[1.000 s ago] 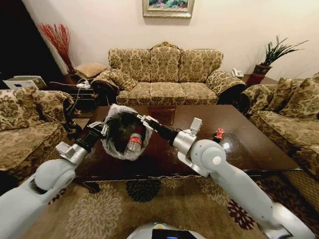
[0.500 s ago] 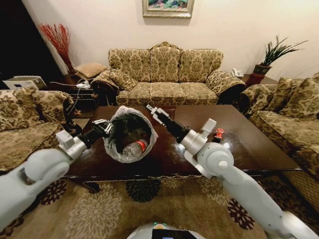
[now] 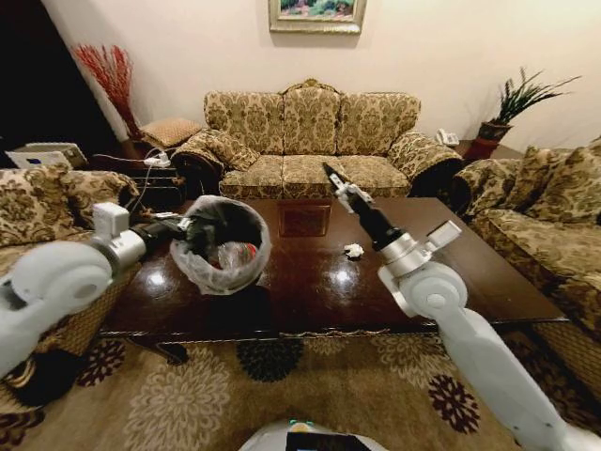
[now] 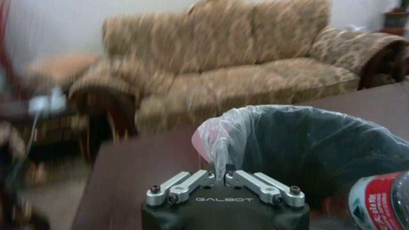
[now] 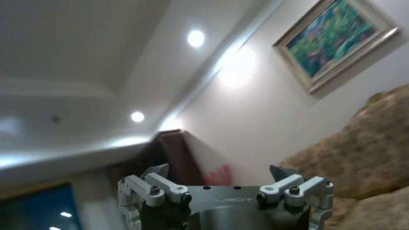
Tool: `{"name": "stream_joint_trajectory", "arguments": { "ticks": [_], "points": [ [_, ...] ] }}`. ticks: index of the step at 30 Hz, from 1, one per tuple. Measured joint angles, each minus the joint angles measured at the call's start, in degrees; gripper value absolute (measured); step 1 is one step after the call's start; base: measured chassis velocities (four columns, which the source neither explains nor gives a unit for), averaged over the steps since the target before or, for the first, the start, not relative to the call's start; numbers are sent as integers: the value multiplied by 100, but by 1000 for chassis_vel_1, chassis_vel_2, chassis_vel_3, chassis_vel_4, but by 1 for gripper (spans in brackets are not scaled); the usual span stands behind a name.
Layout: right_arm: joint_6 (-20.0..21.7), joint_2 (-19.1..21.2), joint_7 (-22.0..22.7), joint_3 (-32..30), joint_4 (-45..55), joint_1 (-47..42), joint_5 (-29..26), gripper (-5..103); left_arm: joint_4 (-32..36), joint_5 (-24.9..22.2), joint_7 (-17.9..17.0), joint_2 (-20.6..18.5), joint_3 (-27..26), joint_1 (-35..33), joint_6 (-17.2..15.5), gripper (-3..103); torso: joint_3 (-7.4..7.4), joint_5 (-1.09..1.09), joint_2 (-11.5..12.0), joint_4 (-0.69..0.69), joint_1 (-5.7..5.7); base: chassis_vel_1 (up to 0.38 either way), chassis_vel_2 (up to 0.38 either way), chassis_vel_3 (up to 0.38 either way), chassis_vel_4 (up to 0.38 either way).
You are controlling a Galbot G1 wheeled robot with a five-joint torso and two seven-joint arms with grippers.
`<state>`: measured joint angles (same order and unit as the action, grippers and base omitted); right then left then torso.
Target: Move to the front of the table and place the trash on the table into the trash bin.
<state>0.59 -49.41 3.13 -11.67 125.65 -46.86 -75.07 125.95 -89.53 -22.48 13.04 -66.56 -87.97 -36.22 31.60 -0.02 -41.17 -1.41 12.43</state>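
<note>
Trash bin (image 3: 223, 246) over the left part of the tabletop (image 3: 470, 272), bottle (image 4: 381, 201) inside it. Paper wad (image 3: 353, 251) on the tabletop to the right. Sofa (image 3: 310, 141) behind, another sofa (image 3: 540, 202) on the right.

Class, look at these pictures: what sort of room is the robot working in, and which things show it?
Most likely a home living room: floral sofas stand around a dark wooden coffee table, a framed painting hangs on the wall, and a potted plant sits in the corner.
</note>
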Motion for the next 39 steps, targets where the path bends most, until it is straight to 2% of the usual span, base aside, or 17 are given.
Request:
{"name": "stream_joint_trajectory", "arguments": {
  "ticks": [1, 2, 4, 8, 10, 15, 17, 18, 20, 22, 23, 25, 29, 32, 34, 39],
  "points": [
    [0, 0, 0, 0, 0, 0, 0, 100, 0, 0, 0, 0, 0, 0, 0, 3, 0, 0, 0, 0, 0, 0, 0, 0, 0],
    [-8, 51, -7, -50, -22, -51, 89, 100, -34, -224, -85, -16, -76, -11, -69, 3, 0, 0, 0, 0, 0, 0, 0, 0, 0],
    [17, 159, 79, -167, -119, -124, 502, 100, -130, -1034, -387, -73, -305, -31, -277, 3, 0, 5, -1, 0, 0, 0, 0, 0, 0],
    [40, 202, 210, -224, -223, -153, 844, 100, -154, -1243, -478, -73, -365, -52, -292, 3, 0, 1, 0, 1, 0, 0, 0, 0, 0],
    [311, 205, 586, -310, -315, -280, 1373, 100, -32, -1873, -785, -23, -445, -46, -361, 3, 0, 3, 0, -1, 0, 0, 0, 0, 0],
    [620, 171, 902, -353, -347, -421, 1501, 100, -174, -2328, -1030, -33, -399, 71, -326, 3, -1, 1, -1, 1, -1, 0, 0, 0, 0],
    [676, 93, 962, -291, -360, -412, 1496, 100, -240, -2817, -1172, -146, -321, 202, -299, 3, 0, 9, 0, 0, -1, 0, 0, 0, 0],
    [685, 47, 980, -270, -363, -400, 1496, 100, -201, -2980, -1165, -145, -338, 228, -304, 3, 0, 3, 0, 0, 0, 0, 0, 0, 0],
    [696, 6, 994, -260, -360, -391, 1495, 100, -188, -2954, -1121, -114, -386, 243, -312, 3, 1, -2, 0, 1, 1, 0, 0, 0, 0],
    [811, -36, 1176, -264, -373, -424, 1572, 100, -171, -2442, -944, -46, -408, 174, -321, 3, 0, 6, -1, 0, 0, 0, 0, 0, 0],
    [811, -36, 1176, -264, -373, -424, 1572, 100, -171, -2442, -944, -46, -408, 174, -321, 3, 0, 6, -1, 0, 0, 0, 0, 0, 0],
    [1085, -64, 1536, -268, -501, -440, 1908, 100, -110, -2191, -866, 24, -411, 169, -332, 3, 0, 2, -1, 0, -1, 0, 0, 0, 0],
    [1201, -85, 1781, -270, -703, -480, 2280, 100, -48, -1910, -760, 183, -386, 121, -330, 3, 0, 1, 0, 0, 0, 0, 0, 0, 0],
    [1121, -79, 1773, -269, -811, -506, 2411, 100, -13, -1842, -757, 292, -378, 111, -324, 3, 0, 3, 0, 0, 0, 0, 0, 0, 0],
    [921, -70, 1834, -222, -932, -514, 2395, 100, 6, -1732, -737, 390, -353, 78, -295, 3, 0, 2, -1, -1, 0, 0, 0, 0, 0],
    [1079, -84, 1757, -195, -972, -576, 2209, 100, 13, -1676, -734, 458, -328, 86, -256, 3, 0, 2, 0, 0, 0, 0, 0, 0, 0]
  ]
}}
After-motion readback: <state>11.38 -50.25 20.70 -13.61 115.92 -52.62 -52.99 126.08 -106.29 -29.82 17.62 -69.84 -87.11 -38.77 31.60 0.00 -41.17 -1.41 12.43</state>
